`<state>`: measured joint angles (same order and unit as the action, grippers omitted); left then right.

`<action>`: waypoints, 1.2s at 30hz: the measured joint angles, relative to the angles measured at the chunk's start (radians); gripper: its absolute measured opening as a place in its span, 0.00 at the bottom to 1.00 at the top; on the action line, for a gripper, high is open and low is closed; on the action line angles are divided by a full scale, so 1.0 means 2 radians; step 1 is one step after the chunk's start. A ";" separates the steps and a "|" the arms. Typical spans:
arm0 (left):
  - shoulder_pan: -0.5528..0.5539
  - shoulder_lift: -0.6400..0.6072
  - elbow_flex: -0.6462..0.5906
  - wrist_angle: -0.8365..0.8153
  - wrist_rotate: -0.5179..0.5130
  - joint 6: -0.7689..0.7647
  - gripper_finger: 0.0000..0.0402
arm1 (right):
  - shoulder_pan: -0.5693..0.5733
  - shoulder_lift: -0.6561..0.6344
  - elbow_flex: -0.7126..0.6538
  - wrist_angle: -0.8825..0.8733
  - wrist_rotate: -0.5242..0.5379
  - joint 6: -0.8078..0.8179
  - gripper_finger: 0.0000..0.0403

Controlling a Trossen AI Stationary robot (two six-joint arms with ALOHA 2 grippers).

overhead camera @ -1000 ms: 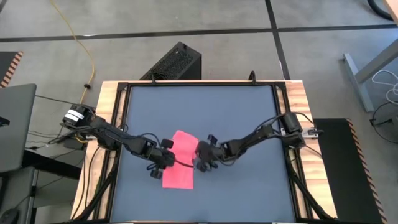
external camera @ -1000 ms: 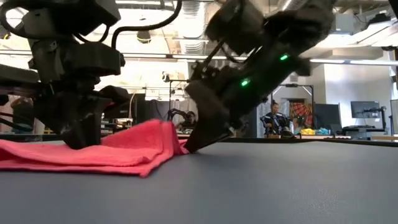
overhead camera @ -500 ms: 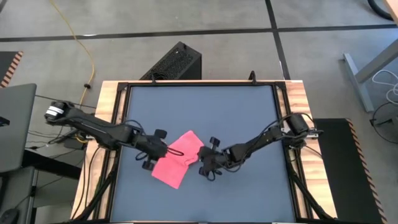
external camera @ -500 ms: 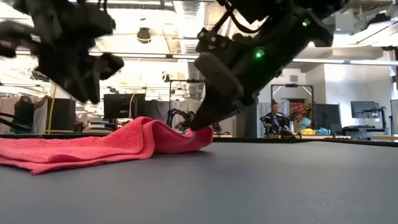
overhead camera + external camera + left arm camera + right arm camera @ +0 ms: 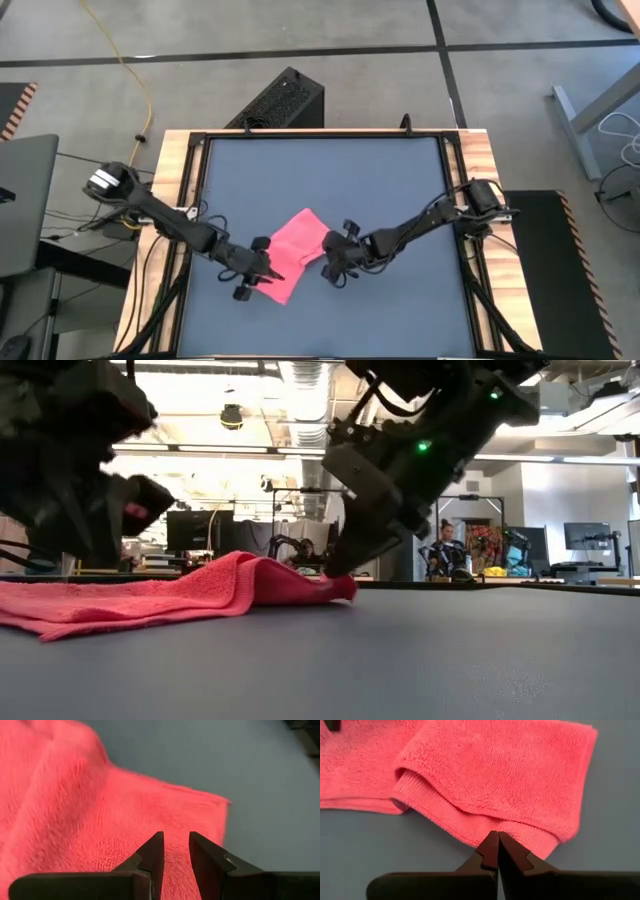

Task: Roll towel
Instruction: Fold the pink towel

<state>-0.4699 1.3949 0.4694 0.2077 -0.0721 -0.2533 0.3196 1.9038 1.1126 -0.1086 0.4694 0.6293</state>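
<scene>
The pink towel (image 5: 296, 252) lies folded and askew on the dark grey table (image 5: 400, 190), left of its middle. It rests flat at its left part and humps up toward my right gripper in the low view (image 5: 235, 575). My left gripper (image 5: 262, 279) hovers over the towel's near left part, its fingers a narrow gap apart (image 5: 176, 842). My right gripper (image 5: 331, 264) is shut at the towel's right end (image 5: 497, 836). My right gripper has its shut fingertips on the ribbed hem of the towel's lower layer (image 5: 485, 827), at the folded right end. The fingers come slanting down from the table's right side (image 5: 345, 565). The hem is raised off the table; whether cloth sits between the tips is hidden by the fingers.
The table has a black frame and wooden side rails (image 5: 175, 160). Bare grey surface lies to the far side and right of the towel. A black box (image 5: 280, 100) stands on the floor behind the table. A person (image 5: 440, 550) shows far off in the room.
My left gripper has lifted off the towel and gone toward the table's near edge. My right gripper has moved slightly right and near, still at the towel's end. The towel has turned about on the table, and its right end has slid toward the right.
</scene>
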 joint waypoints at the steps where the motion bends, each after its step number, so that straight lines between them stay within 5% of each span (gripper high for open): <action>1: -0.002 0.015 0.001 0.008 -0.001 -0.004 0.20 | 0.003 0.000 0.000 -0.004 0.000 0.006 0.07; 11: -0.017 0.074 0.012 -0.011 0.062 -0.037 0.20 | 0.006 0.000 0.000 -0.034 0.000 0.009 0.19; 27: -0.017 -0.114 0.009 -0.267 0.080 -0.025 0.20 | 0.013 -0.006 0.000 -0.092 -0.012 0.035 0.26; 36: -0.037 -0.139 -0.002 -0.189 0.033 -0.050 0.20 | 0.003 -0.006 0.000 -0.012 -0.008 -0.049 0.26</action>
<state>-0.5442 1.1164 0.4649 -0.1711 -0.0057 -0.3535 0.3248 1.8915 1.1133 -0.1326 0.4544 0.5315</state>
